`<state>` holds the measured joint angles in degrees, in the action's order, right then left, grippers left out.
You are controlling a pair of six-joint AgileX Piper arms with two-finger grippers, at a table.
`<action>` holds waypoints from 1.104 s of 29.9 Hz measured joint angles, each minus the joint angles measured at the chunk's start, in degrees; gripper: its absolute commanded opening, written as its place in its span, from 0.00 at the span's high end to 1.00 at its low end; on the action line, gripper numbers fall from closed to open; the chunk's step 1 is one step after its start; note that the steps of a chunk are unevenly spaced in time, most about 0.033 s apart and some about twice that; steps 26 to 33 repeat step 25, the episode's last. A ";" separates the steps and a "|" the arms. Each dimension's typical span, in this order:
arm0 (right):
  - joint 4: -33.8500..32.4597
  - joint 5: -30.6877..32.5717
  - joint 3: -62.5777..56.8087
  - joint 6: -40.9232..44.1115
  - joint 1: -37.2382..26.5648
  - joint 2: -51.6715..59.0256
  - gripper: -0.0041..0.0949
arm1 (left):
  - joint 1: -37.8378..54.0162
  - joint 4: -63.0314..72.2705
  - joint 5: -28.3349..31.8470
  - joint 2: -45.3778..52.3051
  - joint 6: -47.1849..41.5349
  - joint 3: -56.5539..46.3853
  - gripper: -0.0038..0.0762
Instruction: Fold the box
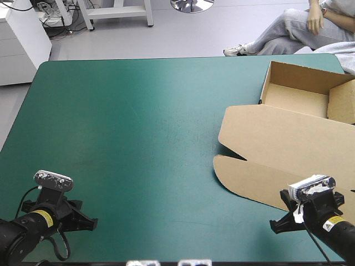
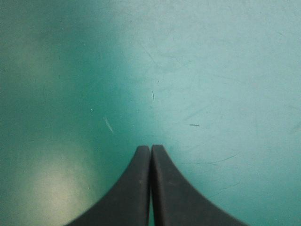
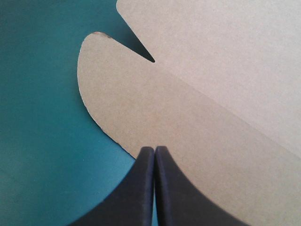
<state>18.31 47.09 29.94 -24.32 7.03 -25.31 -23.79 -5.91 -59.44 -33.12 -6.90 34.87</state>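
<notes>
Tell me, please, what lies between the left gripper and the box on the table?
Nothing but bare teal-green cover: in the high view, the stretch from the left gripper across to the box holds no object.

Left pincer (image 2: 151, 148) was closed, 2 black fingers (image 2: 134, 188) meeting in 1 pointed arch. Ahead of it lay the teal-green surface cover (image 2: 211, 70), marked with faint scratches (image 2: 154, 96), lighter toward 1 side.

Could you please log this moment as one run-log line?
box: open tray, lid flat | left end effector: shut, over teal-green cover | right end effector: shut, at lid flap edge
</notes>
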 measured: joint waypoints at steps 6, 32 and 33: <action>0.00 -0.78 -4.05 -0.11 0.00 4.63 0.97 | 0.00 0.19 1.46 0.02 0.00 -2.92 0.96; -0.06 1.61 -4.99 -0.11 0.00 4.97 0.97 | 0.00 2.46 2.60 0.06 0.00 -5.44 0.96; -0.06 1.61 -4.99 -0.11 0.00 4.97 0.97 | 0.00 2.46 2.60 0.06 0.00 -5.44 0.96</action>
